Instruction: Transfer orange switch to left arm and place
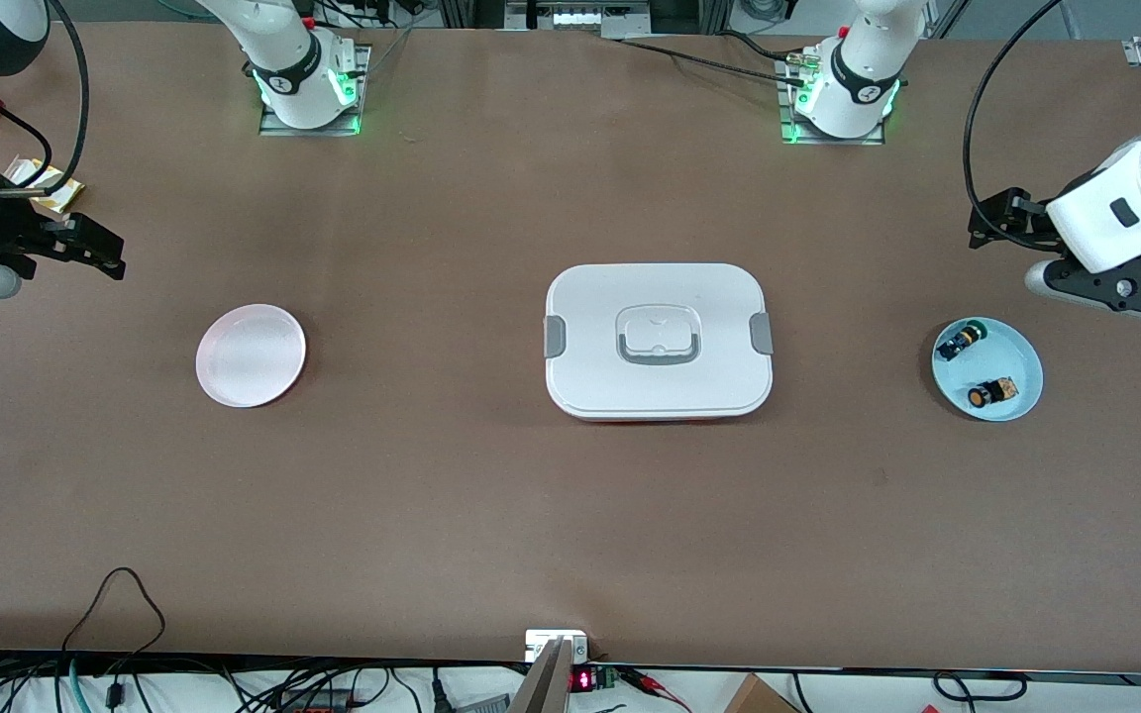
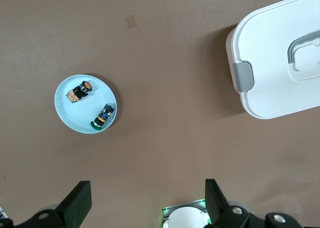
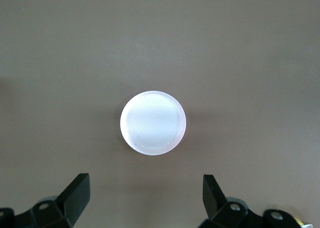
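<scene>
The orange switch [image 1: 990, 393] lies on a light blue plate [image 1: 1014, 355] toward the left arm's end of the table; it also shows in the left wrist view [image 2: 81, 91] on that plate [image 2: 70, 117]. The white box [image 1: 658, 342] with grey clips sits mid-table and shows in the left wrist view [image 2: 280, 63]. My left gripper [image 1: 985, 223] is open and empty, high over the table beside the blue plate, in its own view [image 2: 147, 198]. My right gripper [image 1: 103, 253] is open and empty, high near the right arm's end, in its own view [image 3: 145, 195].
A black switch with a green cap [image 1: 962, 341] shares the blue plate, farther from the front camera than the orange one [image 2: 102, 117]. An empty pale pink plate [image 1: 251, 355] lies toward the right arm's end [image 3: 153, 122]. A yellow packet [image 1: 48, 186] lies near the right gripper.
</scene>
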`<state>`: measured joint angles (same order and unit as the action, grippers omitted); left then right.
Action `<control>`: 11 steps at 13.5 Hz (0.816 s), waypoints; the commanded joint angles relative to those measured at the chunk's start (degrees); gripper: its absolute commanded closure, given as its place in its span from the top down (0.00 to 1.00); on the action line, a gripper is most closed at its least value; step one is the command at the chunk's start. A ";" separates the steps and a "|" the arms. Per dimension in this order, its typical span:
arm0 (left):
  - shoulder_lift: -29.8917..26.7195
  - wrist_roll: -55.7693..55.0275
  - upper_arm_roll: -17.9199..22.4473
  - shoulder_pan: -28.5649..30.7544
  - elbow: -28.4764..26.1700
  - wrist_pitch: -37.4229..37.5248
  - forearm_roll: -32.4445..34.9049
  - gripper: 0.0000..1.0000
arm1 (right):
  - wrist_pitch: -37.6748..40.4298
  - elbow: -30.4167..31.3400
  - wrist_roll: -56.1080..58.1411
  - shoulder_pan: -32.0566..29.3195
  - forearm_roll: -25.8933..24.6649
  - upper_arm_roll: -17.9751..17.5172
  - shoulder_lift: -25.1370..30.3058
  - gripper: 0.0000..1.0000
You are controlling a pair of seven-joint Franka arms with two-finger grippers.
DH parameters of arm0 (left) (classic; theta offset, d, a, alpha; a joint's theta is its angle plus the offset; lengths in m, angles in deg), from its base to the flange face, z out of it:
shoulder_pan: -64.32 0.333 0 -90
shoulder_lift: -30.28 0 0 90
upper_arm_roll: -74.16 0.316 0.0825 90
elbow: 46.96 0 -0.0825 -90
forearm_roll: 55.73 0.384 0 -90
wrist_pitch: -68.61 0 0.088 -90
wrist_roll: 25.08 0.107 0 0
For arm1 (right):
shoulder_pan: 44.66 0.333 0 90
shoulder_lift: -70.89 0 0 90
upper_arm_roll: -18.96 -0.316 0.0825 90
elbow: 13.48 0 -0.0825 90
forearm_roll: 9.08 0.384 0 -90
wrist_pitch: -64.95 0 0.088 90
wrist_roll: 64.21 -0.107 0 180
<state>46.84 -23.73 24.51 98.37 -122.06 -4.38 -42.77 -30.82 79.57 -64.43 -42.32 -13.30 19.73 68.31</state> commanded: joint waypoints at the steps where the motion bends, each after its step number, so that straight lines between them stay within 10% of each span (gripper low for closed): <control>1: -4.94 0.40 15.38 -10.44 -1.97 -0.84 -6.34 1.00 | 1.02 -1.21 0.92 -0.49 1.06 -0.16 -0.14 1.00; 7: -15.59 0.49 43.62 -31.02 -14.80 -12.44 -11.99 1.00 | 1.72 -1.83 0.75 -0.49 1.06 -0.16 -0.14 1.00; 11: -19.11 0.84 51.40 -35.89 -21.22 -19.47 -15.43 1.00 | 1.73 -2.26 0.83 -0.49 1.14 -0.16 -0.31 1.00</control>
<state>30.66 -23.47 73.75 64.54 -139.09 -20.35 -57.09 -30.40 78.88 -64.43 -42.33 -13.29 19.73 68.32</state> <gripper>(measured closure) 0.000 0.000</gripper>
